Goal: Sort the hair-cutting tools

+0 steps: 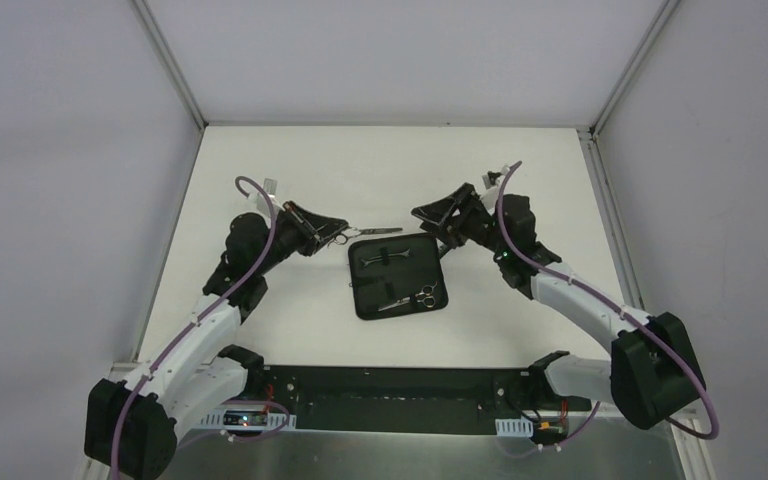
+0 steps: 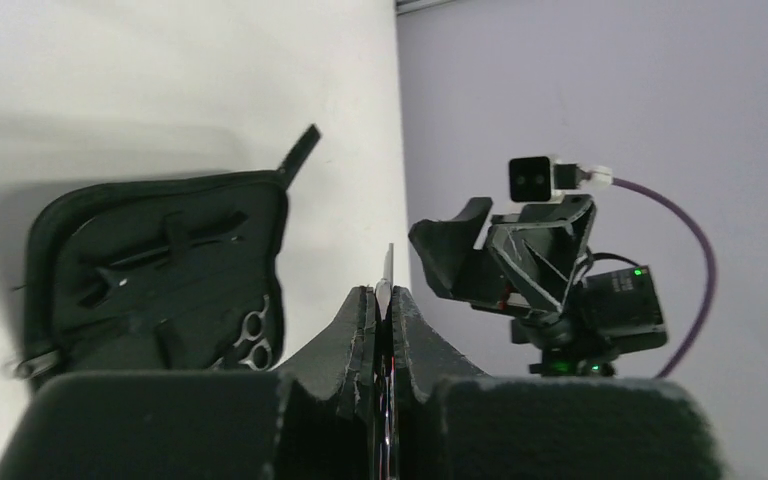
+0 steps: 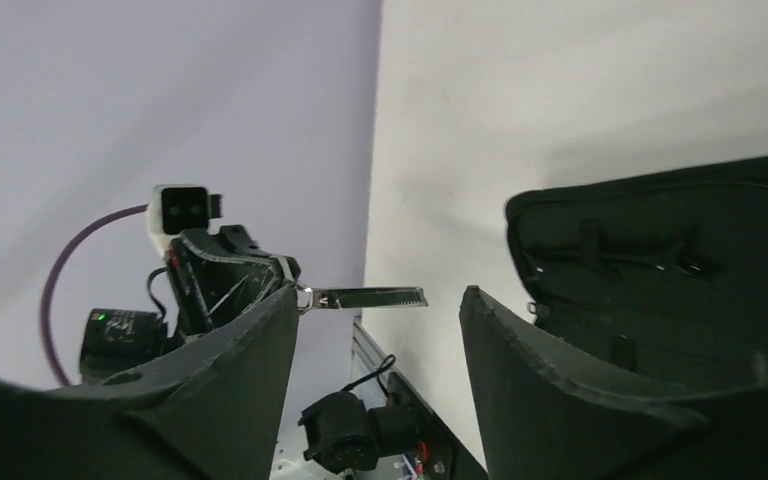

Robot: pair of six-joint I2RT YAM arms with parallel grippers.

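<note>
My left gripper [image 1: 322,235] [image 2: 383,296] is shut on the handle end of a pair of scissors with a toothed silver blade [image 1: 372,230] [image 2: 387,262] [image 3: 375,297]. It holds them level above the table, blade pointing right. My right gripper [image 1: 438,224] [image 3: 378,308] stands open just past the blade tip, its fingers on either side and clear of it. Below lies an open black zip case [image 1: 365,300] [image 2: 70,225] [image 3: 740,200]. In it are silver ring-handled scissors [image 1: 415,298] [image 2: 253,342] and a slim silver tool [image 1: 385,258] under a strap.
The white table [image 1: 290,160] is walled in by grey panels on the left, right and back. The arms' black base rail [image 1: 380,395] runs along the near edge. Both arms lean inward over the case.
</note>
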